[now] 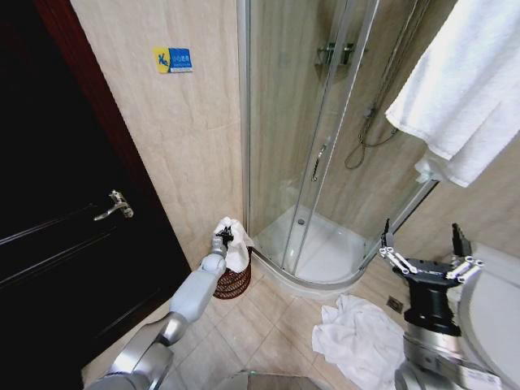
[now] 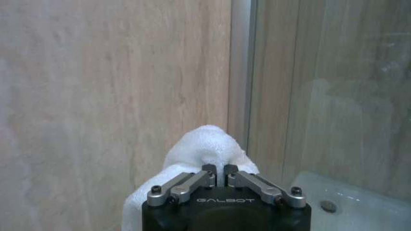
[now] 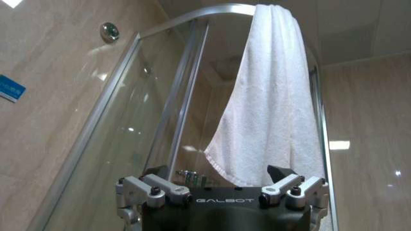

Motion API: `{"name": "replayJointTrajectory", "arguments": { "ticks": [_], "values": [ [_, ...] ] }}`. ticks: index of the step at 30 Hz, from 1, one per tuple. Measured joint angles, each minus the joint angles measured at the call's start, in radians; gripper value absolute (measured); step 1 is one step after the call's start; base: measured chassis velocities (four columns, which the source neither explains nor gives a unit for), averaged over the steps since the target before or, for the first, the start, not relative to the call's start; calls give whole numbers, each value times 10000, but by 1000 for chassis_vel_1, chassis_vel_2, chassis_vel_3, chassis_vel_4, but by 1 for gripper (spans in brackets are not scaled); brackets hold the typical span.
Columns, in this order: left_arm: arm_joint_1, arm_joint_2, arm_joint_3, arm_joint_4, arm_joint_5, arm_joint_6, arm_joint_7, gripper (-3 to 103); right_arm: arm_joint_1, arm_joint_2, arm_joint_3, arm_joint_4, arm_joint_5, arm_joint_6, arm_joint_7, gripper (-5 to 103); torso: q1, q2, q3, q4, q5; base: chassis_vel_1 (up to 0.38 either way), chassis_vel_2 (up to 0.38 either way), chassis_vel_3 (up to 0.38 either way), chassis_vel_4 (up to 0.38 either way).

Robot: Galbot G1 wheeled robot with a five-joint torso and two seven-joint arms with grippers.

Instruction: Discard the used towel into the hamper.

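In the corner where the beige tiled wall meets the curved glass shower enclosure (image 1: pixel 313 154), the small round dark reddish-brown openwork hamper (image 1: pixel 232 283) stands on the tiled floor, its thin wire-like ribs showing below a bunched white terry towel (image 1: pixel 234 241). The left gripper (image 1: pixel 223 236) is stretched out over the hamper on its silver arm, its black fingers pinched together on the upper fold of that towel. In the left wrist view the two fingertips meet with almost no gap and the fluffy cloth (image 2: pixel 204 149) rises in a soft peak just beyond them. How far the towel's lower part sits inside the hamper is hard to make out, since the cloth covers the rim.

The right gripper (image 1: pixel 426 248) is held up near the white toilet (image 1: pixel 496 317), its fingers spread wide and holding nothing. A second white towel (image 1: pixel 357 337) lies crumpled on the floor tiles by the shower step. A third one (image 3: pixel 270 106), long and nubbly, hangs over the shower's metal top rail.
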Motion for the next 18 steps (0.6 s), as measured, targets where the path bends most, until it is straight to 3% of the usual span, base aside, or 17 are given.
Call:
{"name": "replayJointTrajectory", "arguments": {
  "ticks": [5,9,12,18],
  "values": [
    [10,-17,-31,-2,127,8,-54,5,0,0,9,7,18,259,-93,100,7,-1,2,0,0,-159,159,168,-160],
    [5,-88,-198,14,528,-63,-498,5,-20,0,-10,7,29,456,-219,100,21,-7,8,1,-3,-115,93,68,-90],
    [17,-169,-509,14,1388,-192,-1359,5,-46,0,-60,7,30,636,-322,100,8,-5,3,2,2,-15,26,3,-7],
    [84,-138,-599,88,1826,105,-1685,5,-59,0,-70,7,64,803,-414,100,-6,2,-2,-1,1,48,-28,-33,44]
  ]
}}
